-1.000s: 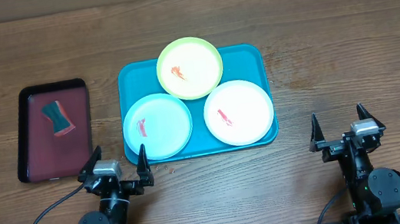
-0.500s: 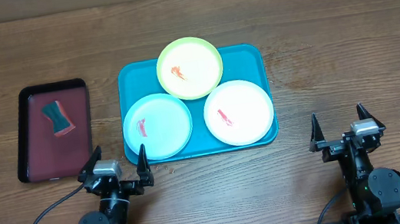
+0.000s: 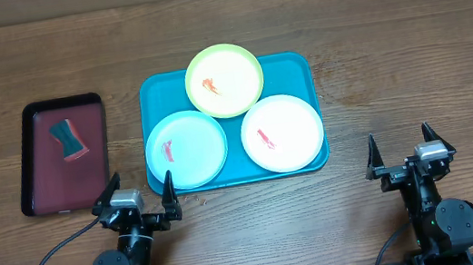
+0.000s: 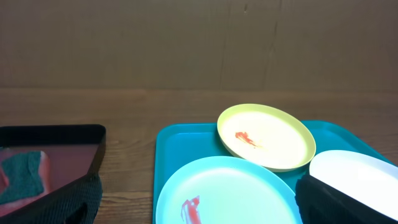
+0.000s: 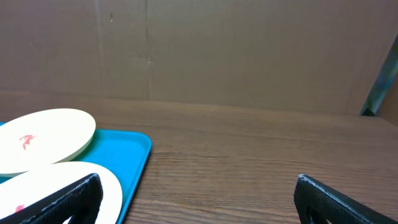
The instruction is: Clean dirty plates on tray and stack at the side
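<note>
Brown wood-grain worktop (image 3: 391,57), grain running left to right. Carries two things directly: a large teal-blue tray (image 3: 288,71) near the middle, long side across, and a smaller dark red tray (image 3: 50,180) with a black rim to its left, long side front to back, the two apart. Near the left front edge, a black cable (image 3: 52,260) curving over the wood.

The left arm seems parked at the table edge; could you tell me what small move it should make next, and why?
Probably reach the left gripper, open and empty, forward-left toward the sponge in the dark red tray. The light blue plate, yellow-green plate and white plate all show red smears, so a wiping tool likely comes first.
</note>
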Tool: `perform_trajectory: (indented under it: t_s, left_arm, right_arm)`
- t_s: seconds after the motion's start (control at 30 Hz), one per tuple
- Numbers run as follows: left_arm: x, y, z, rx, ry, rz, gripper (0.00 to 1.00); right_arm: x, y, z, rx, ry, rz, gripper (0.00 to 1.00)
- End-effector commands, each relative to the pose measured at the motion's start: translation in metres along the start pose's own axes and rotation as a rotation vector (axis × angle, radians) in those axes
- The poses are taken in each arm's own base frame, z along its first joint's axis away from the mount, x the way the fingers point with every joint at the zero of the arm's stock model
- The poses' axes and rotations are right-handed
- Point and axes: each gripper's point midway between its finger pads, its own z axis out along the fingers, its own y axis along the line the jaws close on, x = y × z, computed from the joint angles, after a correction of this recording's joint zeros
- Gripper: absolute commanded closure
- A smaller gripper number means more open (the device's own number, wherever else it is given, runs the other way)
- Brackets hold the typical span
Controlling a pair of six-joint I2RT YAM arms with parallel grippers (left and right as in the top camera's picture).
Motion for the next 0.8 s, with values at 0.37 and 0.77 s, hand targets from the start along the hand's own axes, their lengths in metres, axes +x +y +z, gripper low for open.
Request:
perform_trajectory:
  t_s: [0.37, 0.77]
  left_arm:
    - [0.003, 0.004, 0.000, -0.020, 0.010, -0.016, 0.00]
    - [-0.013, -0.097, -0.030, 0.592, 0.129, -0.541, 0.00]
  right_arm:
    - [0.004, -0.001, 0.001, 0.005, 0.005, 0.000, 0.00]
    - [0.004, -0.001, 0.001, 0.005, 0.005, 0.000, 0.00]
